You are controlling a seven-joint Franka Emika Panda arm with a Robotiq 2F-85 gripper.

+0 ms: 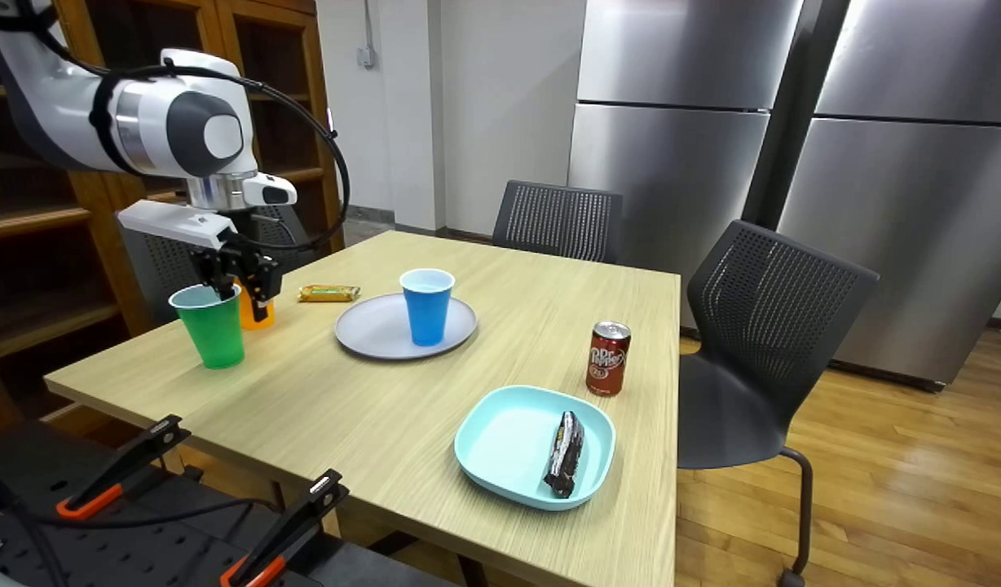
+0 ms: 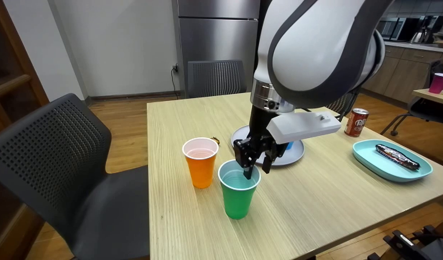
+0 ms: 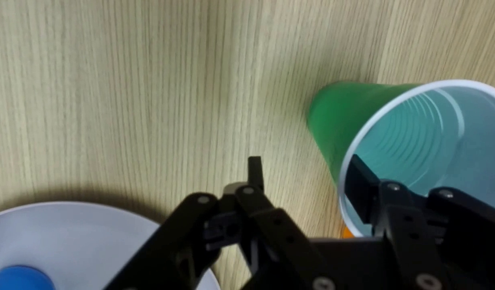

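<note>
Wrist view: green cup [image 3: 408, 137], right of frame, upright on desk [image 3: 271, 60]; probably light, thin-walled, apt to dent; best held at the left rim [image 3: 342, 189]. Hand [image 3: 306, 175]: fingers [image 3: 255, 173] apart, straddling that rim, one inside, one outside, rim not pinched.

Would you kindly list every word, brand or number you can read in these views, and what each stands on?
"Dr Pepper": on the red soda can.
Smaller mark beneath that name: too blurred to read.
Markings on the gold wrapper: too small to read.
Markings on the dark wrapper: too small and blurred to read.
</note>
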